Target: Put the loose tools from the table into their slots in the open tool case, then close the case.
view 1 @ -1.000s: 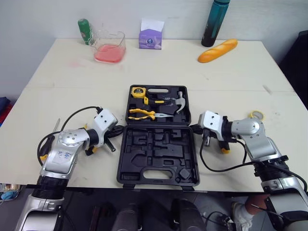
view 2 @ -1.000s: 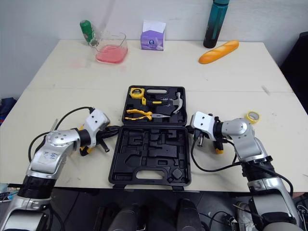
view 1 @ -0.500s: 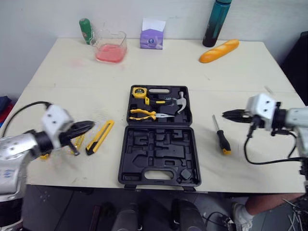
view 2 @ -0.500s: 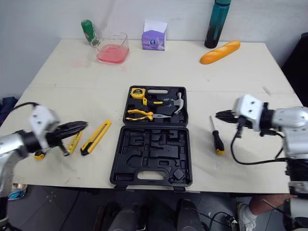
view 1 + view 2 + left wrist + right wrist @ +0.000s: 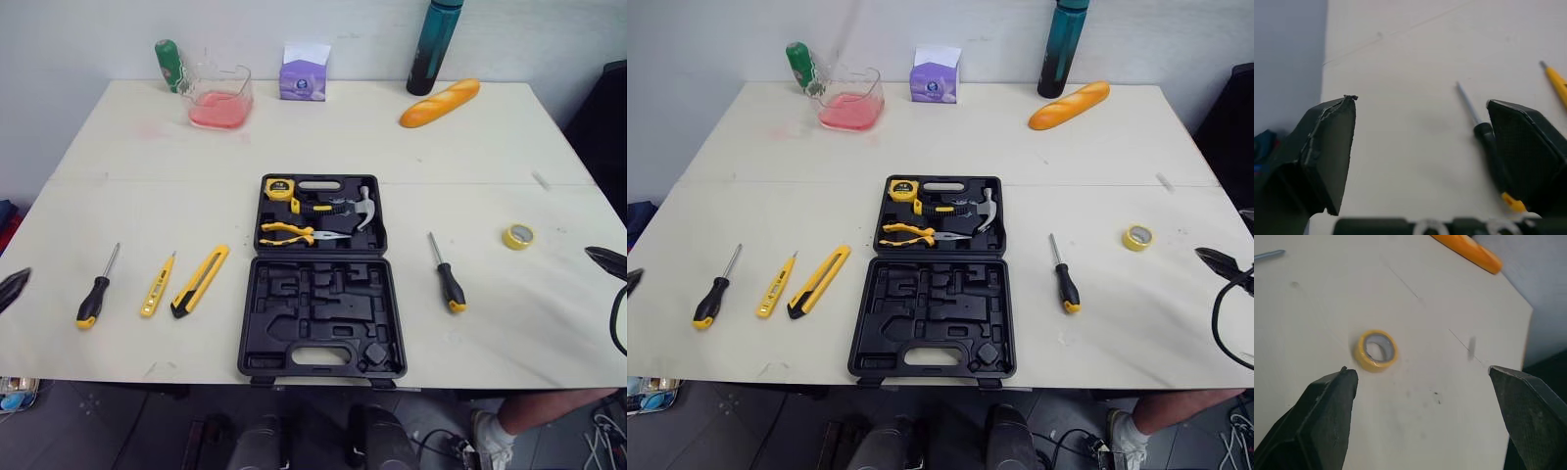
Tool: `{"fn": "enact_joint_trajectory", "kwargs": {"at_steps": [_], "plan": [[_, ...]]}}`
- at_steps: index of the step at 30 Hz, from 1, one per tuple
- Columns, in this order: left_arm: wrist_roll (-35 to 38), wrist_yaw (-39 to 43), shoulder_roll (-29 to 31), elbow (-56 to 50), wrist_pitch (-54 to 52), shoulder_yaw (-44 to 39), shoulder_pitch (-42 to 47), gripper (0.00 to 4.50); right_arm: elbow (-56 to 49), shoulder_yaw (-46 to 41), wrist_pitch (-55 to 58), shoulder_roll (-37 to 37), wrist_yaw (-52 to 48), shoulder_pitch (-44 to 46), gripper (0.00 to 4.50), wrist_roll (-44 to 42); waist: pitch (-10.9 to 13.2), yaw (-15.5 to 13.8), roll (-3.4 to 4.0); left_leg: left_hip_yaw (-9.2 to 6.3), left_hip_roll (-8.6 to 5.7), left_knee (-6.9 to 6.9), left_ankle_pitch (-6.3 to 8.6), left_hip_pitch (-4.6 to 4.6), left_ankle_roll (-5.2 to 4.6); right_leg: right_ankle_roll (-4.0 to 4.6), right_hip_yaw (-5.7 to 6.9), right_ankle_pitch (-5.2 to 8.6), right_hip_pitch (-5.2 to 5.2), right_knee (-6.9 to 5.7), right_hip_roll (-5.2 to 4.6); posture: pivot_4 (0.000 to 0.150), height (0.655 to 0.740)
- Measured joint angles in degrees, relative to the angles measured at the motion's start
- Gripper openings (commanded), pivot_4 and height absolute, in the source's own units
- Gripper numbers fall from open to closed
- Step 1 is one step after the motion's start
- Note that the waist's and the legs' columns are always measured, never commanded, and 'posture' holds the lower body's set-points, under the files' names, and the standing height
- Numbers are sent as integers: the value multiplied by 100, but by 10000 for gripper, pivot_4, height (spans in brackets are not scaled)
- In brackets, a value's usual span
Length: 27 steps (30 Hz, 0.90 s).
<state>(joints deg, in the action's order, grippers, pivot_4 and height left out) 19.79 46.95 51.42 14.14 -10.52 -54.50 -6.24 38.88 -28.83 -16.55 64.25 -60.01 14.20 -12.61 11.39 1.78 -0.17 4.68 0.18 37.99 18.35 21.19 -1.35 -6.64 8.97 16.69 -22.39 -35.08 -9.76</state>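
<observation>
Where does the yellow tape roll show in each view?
Left eye view: tape roll on the table, right of the tool case.
Right eye view: tape roll, same spot.
Right wrist view: tape roll on the table.
Shared landmark: the bread loaf, farther back on the table.

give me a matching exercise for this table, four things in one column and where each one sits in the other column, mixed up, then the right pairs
Things
1. tape measure
2. roll of tape
3. box cutter
4. bread

Places
A. on the table, left of the case
B. at the far side of the table, beside the tall bottle
C. in the case's far half, left corner
D. on the table, right of the case, beyond a screwdriver

Pairs: 1-C, 2-D, 3-A, 4-B
</observation>
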Motion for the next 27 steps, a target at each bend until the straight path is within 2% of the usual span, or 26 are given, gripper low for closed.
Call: {"fn": "enact_joint_trajectory", "kwargs": {"at_steps": [6,14,22,27], "plan": [[-56,-490,-188,586,434,-324,-552,44029,116,-152,-161,-13,972,-551,45000,201,1,-5,1,16,9,-4,8,0,2,1,-4,0,-7,4,2,1500,7400],[-30,-729,-156,1149,657,-390,-671,44029,96,-201,-127,-104,1811,-866,45000,308,0,-21,2,28,19,-2,29,-8,2,6,-11,-3,-9,8,-1,1500,7400],[67,-544,-114,1224,885,-326,-650,44029,16,-12,-28,-225,1581,-661,45000,202,-1,8,1,52,38,0,34,-17,5,9,-30,-5,-13,7,11,1500,7400],[250,-365,-116,1062,819,-247,-683,44029,-529,157,462,-620,887,-390,45000,-364,-2,11,-2,58,62,2,36,-16,11,22,-32,-12,-13,0,25,1500,7400]]}}
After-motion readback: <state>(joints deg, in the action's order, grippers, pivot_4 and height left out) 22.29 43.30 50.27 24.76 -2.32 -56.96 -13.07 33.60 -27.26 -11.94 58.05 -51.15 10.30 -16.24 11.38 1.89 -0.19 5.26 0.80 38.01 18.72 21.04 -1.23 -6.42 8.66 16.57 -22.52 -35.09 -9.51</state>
